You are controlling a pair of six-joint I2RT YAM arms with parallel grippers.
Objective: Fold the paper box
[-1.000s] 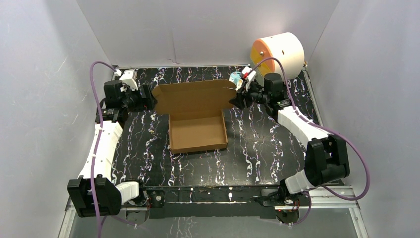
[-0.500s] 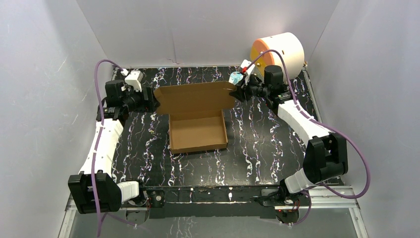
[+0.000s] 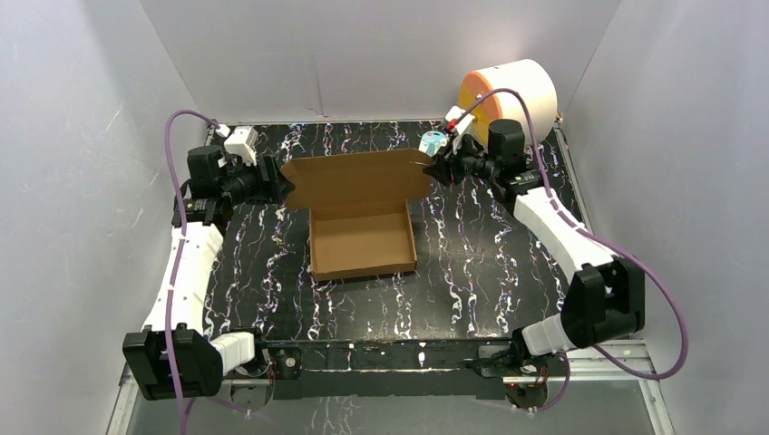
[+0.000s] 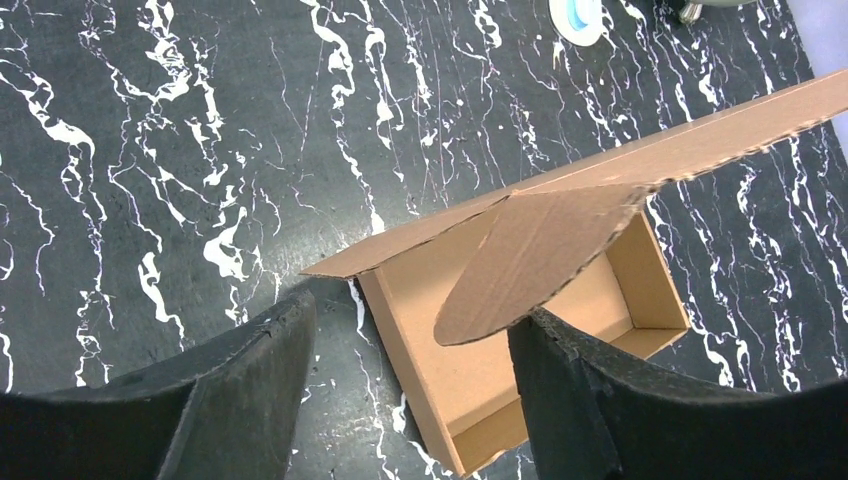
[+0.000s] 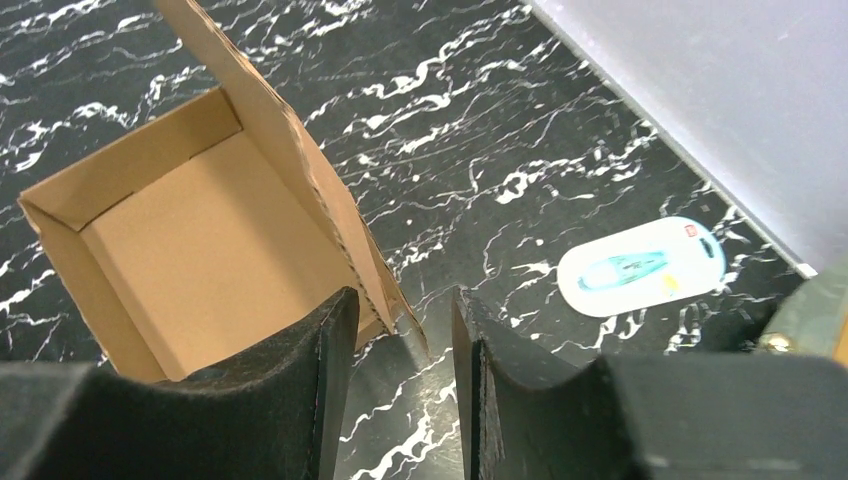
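The left gripper (image 4: 410,318) holds its fingers wide apart, straddling the rounded side flap (image 4: 530,250) of the plain brown cardboard box (image 3: 363,240), whose open tray lies just ahead of them. The right gripper (image 5: 402,300) has its fingers narrowly apart around a corner of the raised lid (image 3: 355,179).

Black white-veined marble-look table (image 3: 472,272), plain pale grey walls (image 3: 363,54) on three sides
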